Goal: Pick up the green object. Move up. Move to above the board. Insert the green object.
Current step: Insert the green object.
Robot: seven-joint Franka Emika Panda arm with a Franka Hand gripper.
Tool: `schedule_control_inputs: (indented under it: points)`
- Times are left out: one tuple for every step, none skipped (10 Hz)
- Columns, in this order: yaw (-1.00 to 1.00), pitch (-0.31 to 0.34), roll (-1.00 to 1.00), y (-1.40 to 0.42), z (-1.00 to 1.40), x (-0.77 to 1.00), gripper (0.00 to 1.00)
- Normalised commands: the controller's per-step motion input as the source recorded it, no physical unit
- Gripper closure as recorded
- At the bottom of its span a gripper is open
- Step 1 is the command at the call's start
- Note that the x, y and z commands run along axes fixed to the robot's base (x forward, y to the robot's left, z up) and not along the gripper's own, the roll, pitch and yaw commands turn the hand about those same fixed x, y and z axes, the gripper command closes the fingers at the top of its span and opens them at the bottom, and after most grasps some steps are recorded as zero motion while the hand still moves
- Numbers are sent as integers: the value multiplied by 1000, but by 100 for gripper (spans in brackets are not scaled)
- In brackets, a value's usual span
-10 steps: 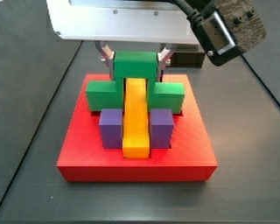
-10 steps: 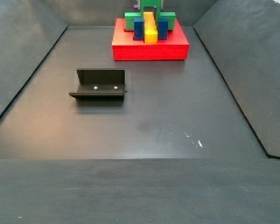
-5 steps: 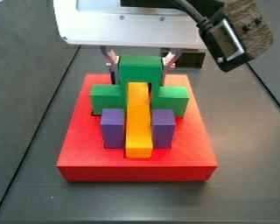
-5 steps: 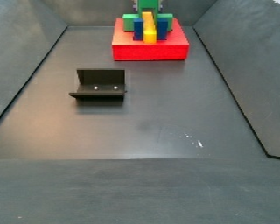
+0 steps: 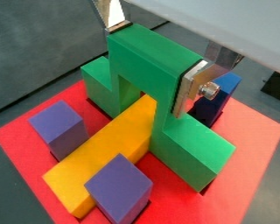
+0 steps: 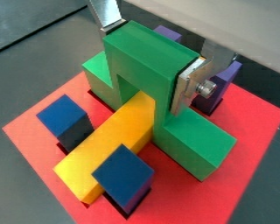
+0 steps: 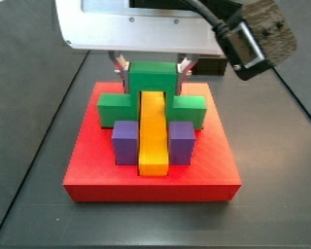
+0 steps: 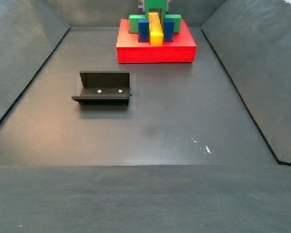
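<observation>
The green object [image 7: 152, 80] stands on the red board [image 7: 152, 185], its raised centre cube bridging the middle of the long yellow bar [image 7: 152, 131] and its side cubes down on the board. My gripper [image 7: 152, 66] is shut on the centre cube, one silver finger on each side. Both wrist views show the green object [image 5: 143, 66] [image 6: 143, 61] between the fingers [image 5: 192, 87] [image 6: 189, 86], with the gripper [image 5: 152, 58] [image 6: 149, 55] over the board [image 5: 25, 140] [image 6: 241, 175]. In a side view the board [image 8: 156, 53] is at the far end of the floor.
Purple cubes [image 7: 123, 141] [image 7: 181, 141] flank the yellow bar; blue cubes [image 6: 64, 118] [image 6: 125, 171] show in a wrist view. The dark fixture [image 8: 102, 88] stands on the floor left of centre, well apart from the board. Dark walls enclose the floor.
The green object and my gripper have come down slightly onto the board over the yellow bar. The board and cubes have not moved.
</observation>
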Motion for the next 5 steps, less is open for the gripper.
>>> schedule_control_inputs:
  points:
    - [0, -109, -29, 0, 0, -60, 100]
    - [11, -86, 0, 0, -49, 0, 100]
    - [54, -63, 0, 0, -80, 60, 100]
    - [69, -44, 23, 0, -100, 74, 100]
    - [60, -33, 29, 0, -94, 74, 100]
